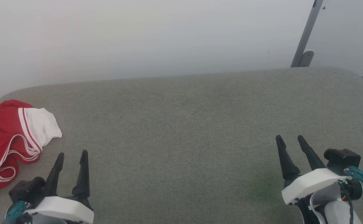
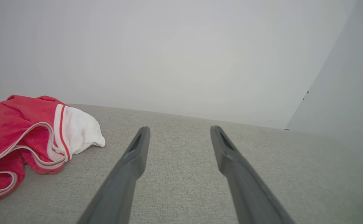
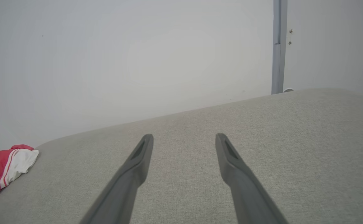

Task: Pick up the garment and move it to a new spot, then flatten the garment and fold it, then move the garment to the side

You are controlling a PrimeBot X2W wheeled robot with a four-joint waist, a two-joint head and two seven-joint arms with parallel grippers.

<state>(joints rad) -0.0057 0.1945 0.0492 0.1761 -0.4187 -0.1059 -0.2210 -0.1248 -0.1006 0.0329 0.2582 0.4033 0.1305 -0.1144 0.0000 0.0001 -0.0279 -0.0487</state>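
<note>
Both claws wide open and empty; garment not yet picked up.

Nearest, two claws, the left claw [image 1: 72, 153] and the right claw [image 1: 289, 137], sit over the one bench [image 1: 184, 124] with jaws fully apart, holding nothing. Just beyond the left claw, the one garment [image 1: 4, 140] lies crumpled at the bench's left edge, well apart from the right claw. Recommended: approach low with the left claw, pinch a thick red fold rather than the loose white sleeve, and lift clear before carrying.
</note>
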